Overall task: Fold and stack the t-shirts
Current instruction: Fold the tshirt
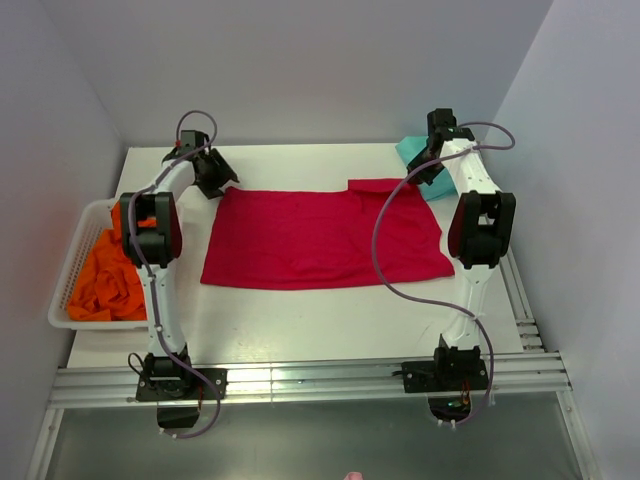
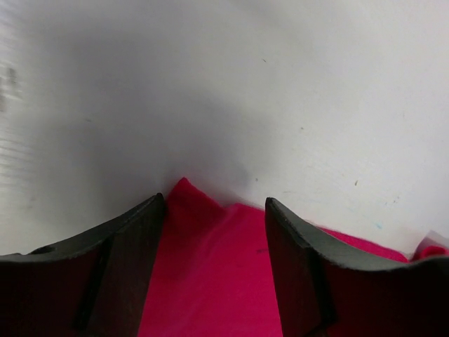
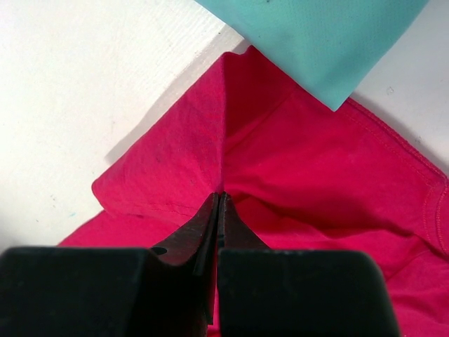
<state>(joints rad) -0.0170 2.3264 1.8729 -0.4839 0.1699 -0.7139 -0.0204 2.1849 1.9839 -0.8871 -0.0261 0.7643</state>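
The crimson-red t-shirt (image 1: 320, 240) lies spread flat on the white table (image 1: 330, 320). My left gripper (image 1: 215, 180) is at its far left corner. In the left wrist view the left gripper (image 2: 214, 203) is open, and the red cloth's corner (image 2: 203, 267) lies between the jaws. My right gripper (image 1: 428, 165) is at the shirt's far right corner. In the right wrist view the right gripper (image 3: 221, 196) is shut on a raised ridge of the red cloth (image 3: 175, 154). The folded teal-green t-shirt (image 1: 412, 152) lies just behind it and also shows in the right wrist view (image 3: 323, 35).
A white slatted basket (image 1: 85, 225) stands at the table's left edge and holds bright orange garments (image 1: 105, 280). White walls close in the back and both sides. An aluminium rail (image 1: 300, 380) runs along the near edge.
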